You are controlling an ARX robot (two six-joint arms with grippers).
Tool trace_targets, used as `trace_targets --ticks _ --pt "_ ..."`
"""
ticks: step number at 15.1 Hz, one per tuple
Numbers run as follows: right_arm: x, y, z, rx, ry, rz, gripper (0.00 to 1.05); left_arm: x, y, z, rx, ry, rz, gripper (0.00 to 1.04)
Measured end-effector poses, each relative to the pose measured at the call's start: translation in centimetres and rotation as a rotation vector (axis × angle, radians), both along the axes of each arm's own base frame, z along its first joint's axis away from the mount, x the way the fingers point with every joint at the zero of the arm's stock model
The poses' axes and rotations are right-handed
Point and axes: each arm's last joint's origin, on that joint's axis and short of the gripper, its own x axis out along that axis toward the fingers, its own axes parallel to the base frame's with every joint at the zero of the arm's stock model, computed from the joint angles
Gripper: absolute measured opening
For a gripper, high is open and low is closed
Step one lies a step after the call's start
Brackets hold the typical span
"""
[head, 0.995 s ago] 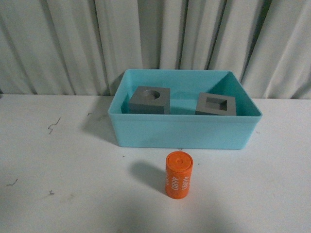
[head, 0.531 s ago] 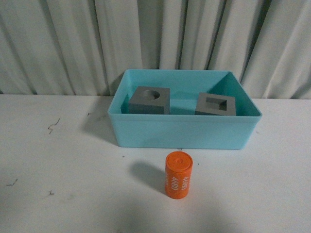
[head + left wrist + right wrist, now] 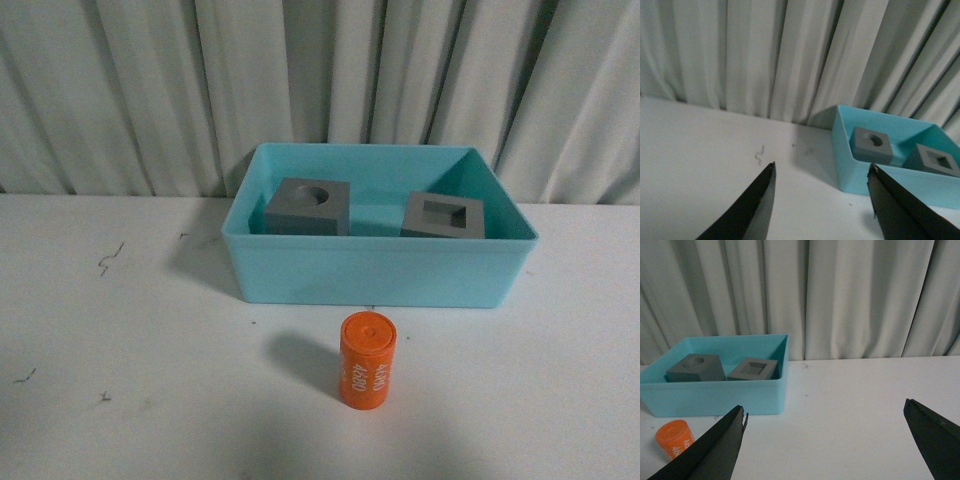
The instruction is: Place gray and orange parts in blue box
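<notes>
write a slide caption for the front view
Round-recess gray cube and rectangular-recess gray cube sit in the blue box; orange cylinder stands upright on the table in front.

a white table (image 3: 120, 400) with small dark scuff marks (image 3: 108, 262) stands before a pleated pale curtain (image 3: 150, 90).

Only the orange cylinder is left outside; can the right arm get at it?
Probably yes: the orange cylinder stands alone on the table, in front of the blue box, and the right gripper is open.
</notes>
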Motion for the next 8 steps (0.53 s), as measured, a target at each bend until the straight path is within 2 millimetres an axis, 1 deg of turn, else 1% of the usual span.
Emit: trace_targets --ticks 1,2,3,4,5,8 --pt "0.0 0.0 0.0 0.0 0.0 0.0 0.98 -0.1 0.2 0.3 0.085 -0.026 -0.002 0.48" --pt "0.0 0.0 0.0 0.0 0.0 0.0 0.98 -0.4 0.9 -0.1 0.142 -0.029 -0.015 0.36" --pt "0.0 0.0 0.0 0.0 0.0 -0.001 0.98 -0.5 1.3 -0.5 0.164 -0.016 0.017 0.25" --pt "0.0 0.0 0.0 0.0 0.0 0.0 0.98 -0.7 1.2 -0.7 0.179 -0.016 -0.003 0.12" --pt "0.0 0.0 0.0 0.0 0.0 0.0 0.98 -0.8 1.2 -0.8 0.186 -0.021 -0.011 0.01" --pt "0.0 0.0 0.0 0.0 0.0 0.0 0.98 -1.2 1.2 -1.2 0.193 -0.04 -0.007 0.02"
